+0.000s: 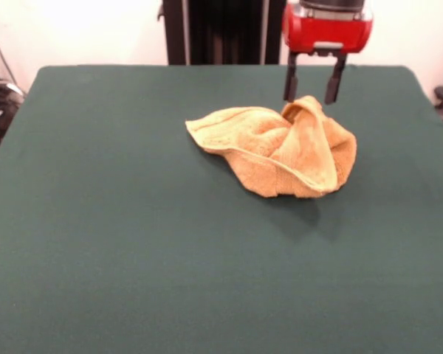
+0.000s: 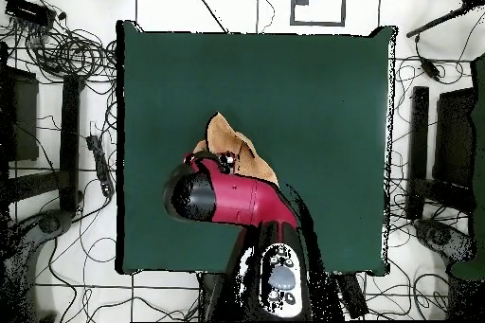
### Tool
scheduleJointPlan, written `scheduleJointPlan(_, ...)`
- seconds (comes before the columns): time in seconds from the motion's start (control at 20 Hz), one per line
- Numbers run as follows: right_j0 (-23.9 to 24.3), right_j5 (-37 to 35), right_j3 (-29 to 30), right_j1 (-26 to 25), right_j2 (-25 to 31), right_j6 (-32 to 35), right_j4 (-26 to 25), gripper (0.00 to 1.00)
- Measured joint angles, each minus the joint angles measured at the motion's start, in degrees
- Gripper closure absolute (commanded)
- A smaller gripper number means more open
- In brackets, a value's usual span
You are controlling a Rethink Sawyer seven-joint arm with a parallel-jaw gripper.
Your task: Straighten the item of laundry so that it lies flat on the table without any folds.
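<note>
We see a large rectangular table covered in dark green, felt-like cloth, set against a pale wall, with the robot's black pedestal standing behind the far edge. From overhead, the table sits on a white floor strewn with black cables, with dark equipment along both sides. A golden-tan terry towel lies crumpled on the table, nearer the robot's edge than the opposite edge and well away from every corner. It is bunched into a mound, one hemmed edge curling across the front and a fold standing up at its highest point. The red and black gripper hangs directly above that raised fold, its two dark fingers apart, their tips at either side of the peak; we cannot tell whether they touch the cloth. The arm is cut off at the top in the front view. From overhead, the red arm hides only part of the towel, leaving much of it showing. Wide stretches of bare green cloth surround the towel on all sides.
</note>
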State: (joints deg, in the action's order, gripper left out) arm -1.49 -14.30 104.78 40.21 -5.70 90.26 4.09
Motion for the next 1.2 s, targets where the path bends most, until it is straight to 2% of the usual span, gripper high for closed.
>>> scheduleJointPlan(0.7, 1.72, 0.02, 0.25, -5.28, -0.02, 0.00, 0.08, 0.00)
scheduleJointPlan(1.0, 3.09, 0.55, 1.86, -8.07, 0.16, 0.01, 1.97, 0.00)
scheduleJointPlan(1.2, 1.92, 0.80, 3.11, -8.69, -0.11, 0.24, 3.25, 0.00)
